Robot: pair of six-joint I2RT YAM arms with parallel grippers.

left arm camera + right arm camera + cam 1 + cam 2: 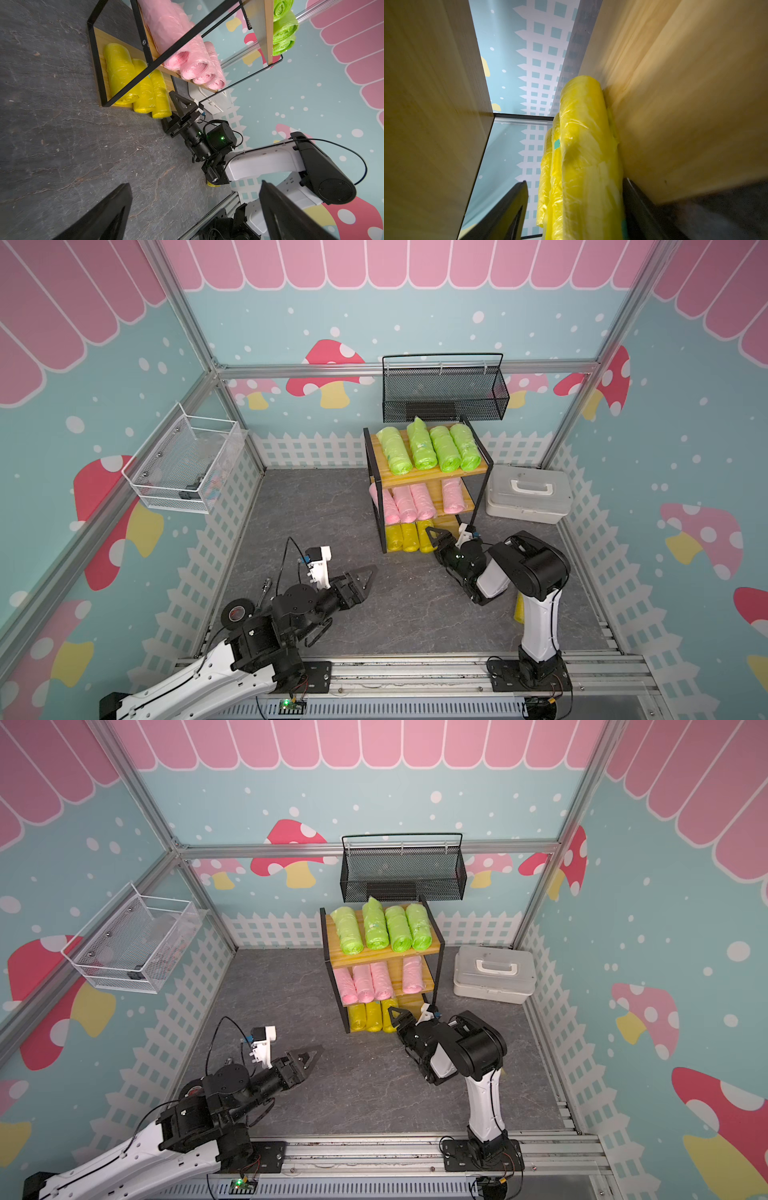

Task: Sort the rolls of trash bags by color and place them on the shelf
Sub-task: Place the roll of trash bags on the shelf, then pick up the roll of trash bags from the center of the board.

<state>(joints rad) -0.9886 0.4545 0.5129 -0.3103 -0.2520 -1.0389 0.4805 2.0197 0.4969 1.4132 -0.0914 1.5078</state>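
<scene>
The shelf [436, 477] stands at the back of the floor, in both top views. Several lime green rolls [428, 445] lie on its top board and several pale pink rolls [411, 502] on the middle one. Three yellow rolls [409, 537] lie on the bottom board. My right gripper [432, 535] reaches into the bottom tier. In the right wrist view its jaws [575, 182] stand open astride the outermost yellow roll [583, 145], with a gap on one side. Another yellow roll [519, 609] lies on the floor behind the right arm. My left gripper [368, 578] hangs open over bare floor.
A black mesh basket [444, 389] hangs on the back wall above the shelf. A white wire basket [183, 464] hangs on the left wall. A white lidded box [528, 495] sits right of the shelf. A black tape roll [237, 612] lies by the left arm.
</scene>
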